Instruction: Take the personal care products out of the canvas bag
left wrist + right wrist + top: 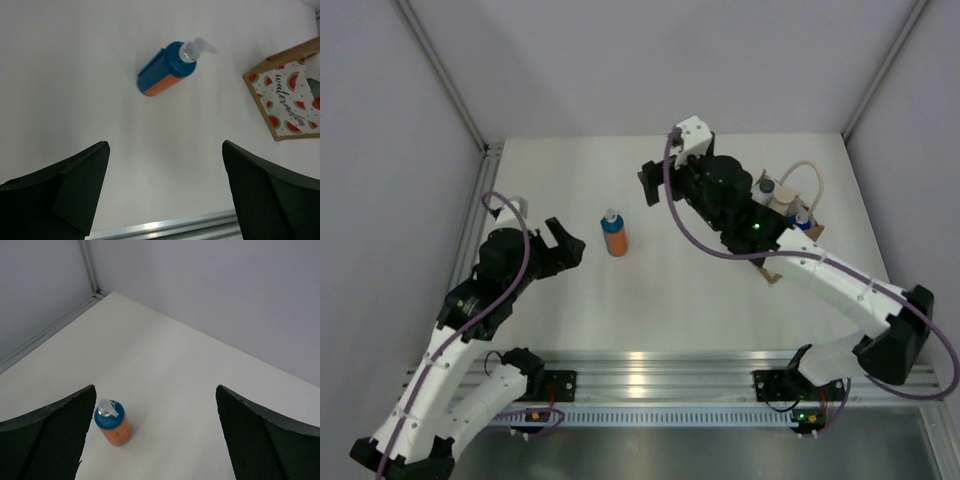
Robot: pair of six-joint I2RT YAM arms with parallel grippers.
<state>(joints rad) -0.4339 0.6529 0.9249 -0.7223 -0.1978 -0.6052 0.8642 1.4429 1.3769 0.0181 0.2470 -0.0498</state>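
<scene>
One orange bottle with a blue cap point(614, 235) stands upright on the white table, left of centre. It also shows in the left wrist view point(167, 70) and the right wrist view point(113, 424). The canvas bag point(787, 207) sits at the right, largely hidden under my right arm. Its watermelon-printed side shows in the left wrist view point(286, 97). A dark grey cap point(767, 187) and a blue cap point(803, 220) poke out of it, under the cream loop handle point(807, 172). My left gripper point(567, 246) is open and empty, left of the standing bottle. My right gripper point(649, 186) is open and empty, above the table behind the bottle.
Grey enclosure walls close in the table on the left, back and right. An aluminium rail point(650, 365) runs along the near edge and shows in the left wrist view point(165, 227). My right arm stretches over the bag.
</scene>
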